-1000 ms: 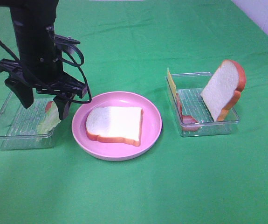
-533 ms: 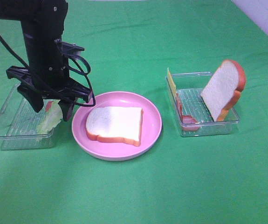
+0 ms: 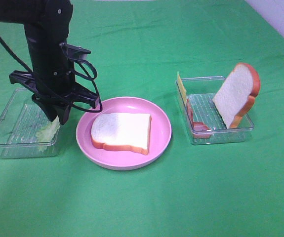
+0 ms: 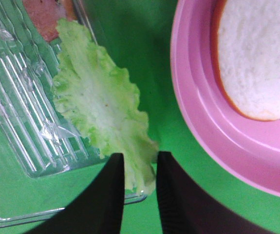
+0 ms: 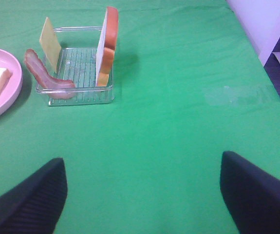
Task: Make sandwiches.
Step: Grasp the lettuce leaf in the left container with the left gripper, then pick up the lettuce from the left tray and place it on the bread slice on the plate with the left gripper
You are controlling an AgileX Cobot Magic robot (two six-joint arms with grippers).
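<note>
A white bread slice [image 3: 122, 131] with an orange-brown crust lies flat on the pink plate [image 3: 164, 121]. The green lettuce [image 3: 47, 132] hangs over the near-plate edge of the left clear tray [image 3: 13, 123]. My left gripper [image 3: 58, 118] stands over it. In the left wrist view the left gripper [image 4: 140, 178] is closing on the tip of the lettuce [image 4: 101, 102], the leaf between its fingers. A second bread slice [image 3: 235, 96] leans upright in the right tray [image 3: 221, 139], with the cheese square [image 3: 182, 88] and the ham strip [image 3: 196, 123]. My right gripper [image 5: 142, 195] is open over bare cloth.
A pinkish-brown piece [image 4: 45, 19] lies in the left tray behind the lettuce. The plate's rim [image 4: 203, 122] sits close beside the lettuce, with a strip of green cloth between them. The green cloth covers the whole table.
The left gripper has come down and moved slightly right over the lettuce. Its jaws have gone from wide open to narrow around the leaf's tip. The right side is unchanged.
</note>
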